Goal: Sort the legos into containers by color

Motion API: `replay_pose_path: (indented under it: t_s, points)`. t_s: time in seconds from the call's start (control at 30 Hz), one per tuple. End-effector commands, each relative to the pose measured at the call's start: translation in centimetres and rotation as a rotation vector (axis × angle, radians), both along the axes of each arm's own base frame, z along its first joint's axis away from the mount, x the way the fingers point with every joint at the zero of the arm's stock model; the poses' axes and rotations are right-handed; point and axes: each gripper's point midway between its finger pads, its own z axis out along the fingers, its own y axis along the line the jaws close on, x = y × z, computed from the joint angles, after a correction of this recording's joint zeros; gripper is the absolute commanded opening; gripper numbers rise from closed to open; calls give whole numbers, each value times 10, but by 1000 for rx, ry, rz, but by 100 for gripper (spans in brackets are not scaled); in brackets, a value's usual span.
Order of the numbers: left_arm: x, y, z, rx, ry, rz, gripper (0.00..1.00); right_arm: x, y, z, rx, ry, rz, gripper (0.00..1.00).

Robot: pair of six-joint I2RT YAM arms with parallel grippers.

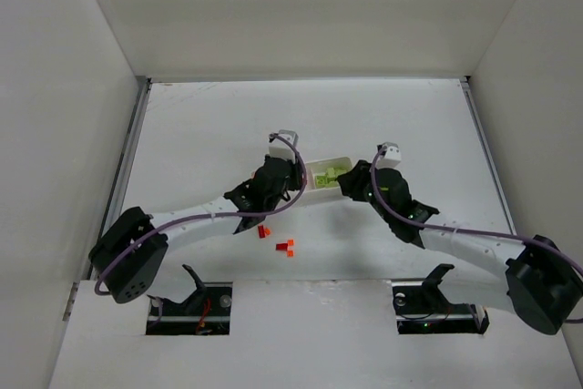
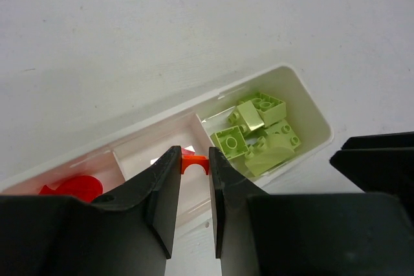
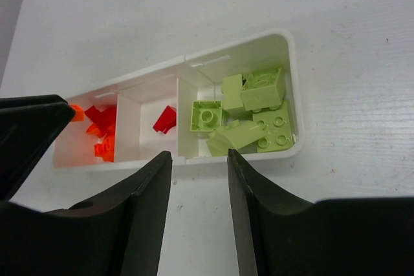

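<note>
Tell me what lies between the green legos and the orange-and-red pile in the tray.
The middle compartment, which holds a single red lego and nothing else. The right wrist view shows it plainly.

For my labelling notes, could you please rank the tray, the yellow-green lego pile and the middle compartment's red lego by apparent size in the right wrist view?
1. tray, the largest
2. yellow-green lego pile
3. red lego, the smallest
All sit at a similar distance from the camera, so the order is safe.
</note>
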Motion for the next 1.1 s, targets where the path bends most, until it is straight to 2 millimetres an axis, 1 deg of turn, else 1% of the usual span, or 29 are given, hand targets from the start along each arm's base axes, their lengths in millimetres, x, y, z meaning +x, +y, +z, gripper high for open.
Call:
replay_pose_path:
  t_s: [0.0, 0.07, 0.13, 0.23, 0.27, 0.37, 0.53, 0.63, 0.73, 0.87, 0.97, 1.07]
  points:
    - [6, -1, 13, -51, -8, 3, 20, 7, 4, 44, 91, -124, -19, 44]
    - [8, 1, 10, -51, 1, 9, 20, 6, 5, 52, 93, -139, -12, 40]
    - [8, 3, 4, -50, 15, 14, 20, 5, 3, 55, 100, -143, -16, 32]
    - [9, 7, -2, -44, 26, 25, 20, 1, 3, 55, 103, -128, -8, 19]
    - [11, 9, -3, -43, 29, 28, 21, 1, 2, 54, 97, -124, -7, 17]
    - [13, 7, -8, -49, 46, 16, 21, 4, 1, 48, 67, -109, -4, 17]
    - [18, 8, -22, -35, 76, 18, 21, 9, 2, 37, 54, -86, -12, 22]
    - [19, 8, -27, -32, 86, 19, 21, 10, 2, 31, 59, -72, -21, 23]
    - [20, 6, -25, -30, 88, 17, 21, 6, 3, 26, 64, -62, -17, 24]
    - [18, 6, -19, -38, 77, 18, 21, 3, -4, 25, 65, -71, -31, 24]
    - [17, 8, -11, -42, 69, 25, 21, 2, -10, 26, 74, -83, -57, 24]
    - [17, 14, -4, -44, 62, 39, 21, 3, -15, 25, 74, -95, -80, 24]
